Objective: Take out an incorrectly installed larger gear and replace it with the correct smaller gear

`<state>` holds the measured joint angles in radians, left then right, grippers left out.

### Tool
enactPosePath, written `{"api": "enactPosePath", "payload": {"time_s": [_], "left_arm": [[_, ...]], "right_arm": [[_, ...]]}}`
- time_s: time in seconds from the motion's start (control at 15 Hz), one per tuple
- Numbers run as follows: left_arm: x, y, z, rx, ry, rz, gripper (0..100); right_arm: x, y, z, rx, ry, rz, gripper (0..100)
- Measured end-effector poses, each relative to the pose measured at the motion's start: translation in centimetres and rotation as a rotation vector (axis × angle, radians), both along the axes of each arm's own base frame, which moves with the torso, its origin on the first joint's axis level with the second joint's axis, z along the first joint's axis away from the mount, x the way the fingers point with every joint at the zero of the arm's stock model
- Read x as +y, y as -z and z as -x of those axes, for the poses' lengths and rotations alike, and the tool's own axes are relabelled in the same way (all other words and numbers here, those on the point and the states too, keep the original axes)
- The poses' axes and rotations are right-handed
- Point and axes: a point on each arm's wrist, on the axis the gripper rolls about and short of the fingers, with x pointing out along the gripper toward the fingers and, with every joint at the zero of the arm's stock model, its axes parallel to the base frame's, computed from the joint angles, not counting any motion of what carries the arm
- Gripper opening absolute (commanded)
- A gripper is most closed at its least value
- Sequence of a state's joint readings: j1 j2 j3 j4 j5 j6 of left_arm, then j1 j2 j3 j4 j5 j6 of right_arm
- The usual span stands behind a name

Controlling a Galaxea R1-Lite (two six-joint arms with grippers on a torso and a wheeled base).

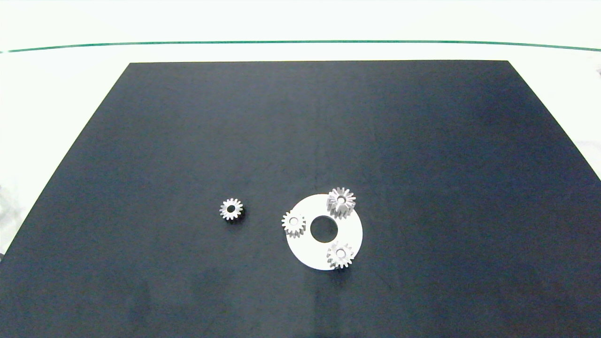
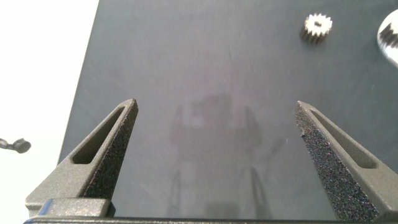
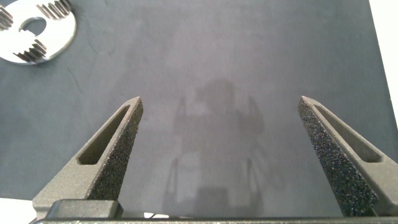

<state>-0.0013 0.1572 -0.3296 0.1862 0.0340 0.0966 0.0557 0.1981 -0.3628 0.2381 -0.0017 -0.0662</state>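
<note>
The larger gear (image 1: 341, 201), tall with long pointed teeth, stands on the far right part of a white disc (image 1: 350, 225) that has a round centre hole. Two short small gears (image 1: 293, 223) (image 1: 340, 255) occupy the disc's left and near edges. The smaller gear (image 1: 231, 209) lies loose on the mat, left of the disc. Neither arm shows in the head view. My left gripper (image 2: 214, 102) hangs open over bare mat, the smaller gear (image 2: 318, 28) well ahead of it. My right gripper (image 3: 221, 99) is open too, far from the disc (image 3: 62, 31) and larger gear (image 3: 56, 7).
A black mat (image 1: 300, 117) covers most of the white table (image 1: 56, 94). A green line (image 1: 300, 42) runs along the far side. A small dark object (image 2: 15, 144) lies on the white surface beside the mat's left edge.
</note>
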Motion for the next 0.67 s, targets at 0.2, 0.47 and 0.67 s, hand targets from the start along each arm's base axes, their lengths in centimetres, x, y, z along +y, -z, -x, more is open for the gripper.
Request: {"api": "enactPosePath", "payload": {"time_s": [0.2, 0.47, 0.67], "left_arm": [[0.0, -2.9, -1.0, 0.077, 0.009, -0.032, 100], [0.0, -4.1, -3.0, 0.196, 0.058, -0.055, 100], [-0.1, -5.0, -4.6, 0.273, 0.099, -0.063, 100]], "right_arm": [[0.0, -2.0, -1.2, 0.042, -0.037, 0.004, 100], [0.3, -4.4, -4.0, 0.138, -0.11, 0.024, 100], [0.9, -6.1, -6.5, 0.197, -0.169, 0.085, 100]]}}
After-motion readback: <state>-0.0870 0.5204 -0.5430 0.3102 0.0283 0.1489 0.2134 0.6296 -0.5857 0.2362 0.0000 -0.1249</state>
